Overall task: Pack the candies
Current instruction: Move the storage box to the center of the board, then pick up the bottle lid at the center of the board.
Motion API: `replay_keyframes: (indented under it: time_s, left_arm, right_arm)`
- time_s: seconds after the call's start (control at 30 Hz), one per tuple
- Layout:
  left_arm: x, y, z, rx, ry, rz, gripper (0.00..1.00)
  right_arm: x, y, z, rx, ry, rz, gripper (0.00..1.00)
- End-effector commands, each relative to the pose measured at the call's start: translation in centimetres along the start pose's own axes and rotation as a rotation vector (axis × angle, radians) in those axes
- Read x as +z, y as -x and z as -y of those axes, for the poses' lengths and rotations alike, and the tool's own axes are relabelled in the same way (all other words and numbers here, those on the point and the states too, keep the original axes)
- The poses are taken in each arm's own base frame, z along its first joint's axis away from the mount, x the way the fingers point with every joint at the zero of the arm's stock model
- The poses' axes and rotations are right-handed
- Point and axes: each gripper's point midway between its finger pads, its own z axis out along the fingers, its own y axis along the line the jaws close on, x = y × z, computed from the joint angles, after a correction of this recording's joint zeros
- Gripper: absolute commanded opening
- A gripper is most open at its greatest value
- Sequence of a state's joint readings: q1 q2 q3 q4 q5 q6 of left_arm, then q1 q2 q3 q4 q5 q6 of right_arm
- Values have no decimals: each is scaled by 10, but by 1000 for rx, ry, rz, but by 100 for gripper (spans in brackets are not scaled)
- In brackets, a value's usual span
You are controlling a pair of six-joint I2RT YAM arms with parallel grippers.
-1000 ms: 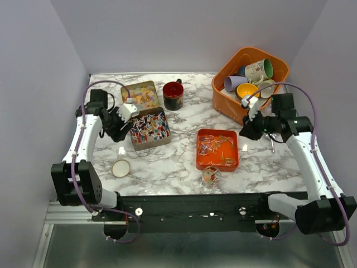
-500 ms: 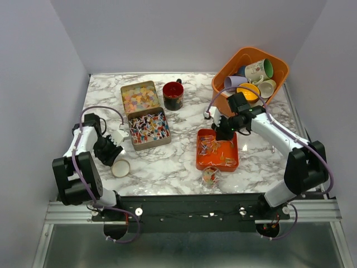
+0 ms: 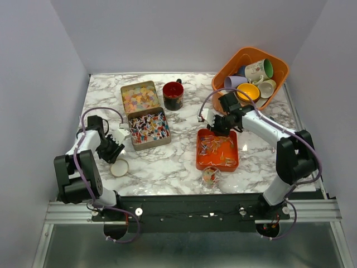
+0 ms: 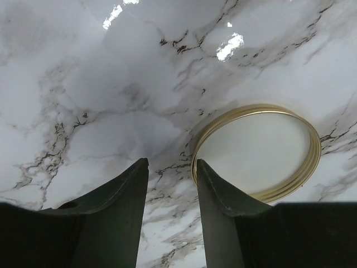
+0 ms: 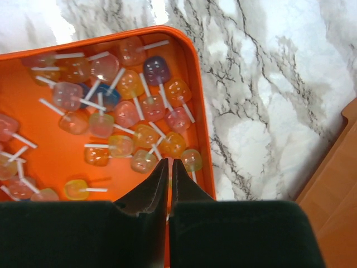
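A marble table (image 3: 184, 114) is seen from above, with both arms bolted at its near edge. At the far right an orange basket (image 3: 221, 75) is filled with mugs (image 3: 257, 71). At the far left two open tins are set just beside each other. The far tin (image 3: 122, 95) is filled with pastel squares (image 3: 139, 97), and the near tin (image 3: 152, 144) with stick candies (image 3: 148, 126) in red, blue and white. Right of centre an orange tray (image 3: 198, 159) is strewn with stick candies (image 5: 134, 120), cube-shaped, in orange, pink, yellow and blue. A dark mug (image 3: 173, 95) is stood just right of the far tin. A round, gold-rimmed lid (image 3: 119, 167) is laid flat near the left front. A small clear jar (image 3: 211, 177) with a few candies in it is set just in front of the tray.

The left gripper (image 4: 172, 162) is held low over bare marble just beside the lid. Its jaws are parted about halfway and nothing is held between them; one finger is seen against the lid's rim.

The right gripper (image 5: 169, 161) is pointed down at the tray's rim, near a corner on its far side. Its jaws are closed to a thin slit, and nothing is seen pinched between them.
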State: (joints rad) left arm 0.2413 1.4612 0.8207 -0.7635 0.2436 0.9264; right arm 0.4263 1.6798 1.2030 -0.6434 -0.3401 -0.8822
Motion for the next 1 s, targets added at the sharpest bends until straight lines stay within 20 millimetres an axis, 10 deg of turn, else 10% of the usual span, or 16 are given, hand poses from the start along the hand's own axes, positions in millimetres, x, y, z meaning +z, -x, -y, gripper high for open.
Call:
replay_keyframes:
  time_s: [0.0, 0.6, 0.83, 0.97]
  left_arm:
    - [7, 5, 6, -41, -13, 26, 50]
    - [15, -2, 23, -76, -40, 23, 31]
    - [12, -1, 25, -56, -61, 25, 3]
    - [5, 5, 29, -30, -90, 44, 0]
  right_arm:
    - [8, 7, 33, -75, -83, -19, 13]
    - [33, 58, 123, -77, -220, 17, 13]
    - [-16, 94, 117, -40, -254, 142, 17]
    - [-57, 118, 99, 76, -249, 247, 44]
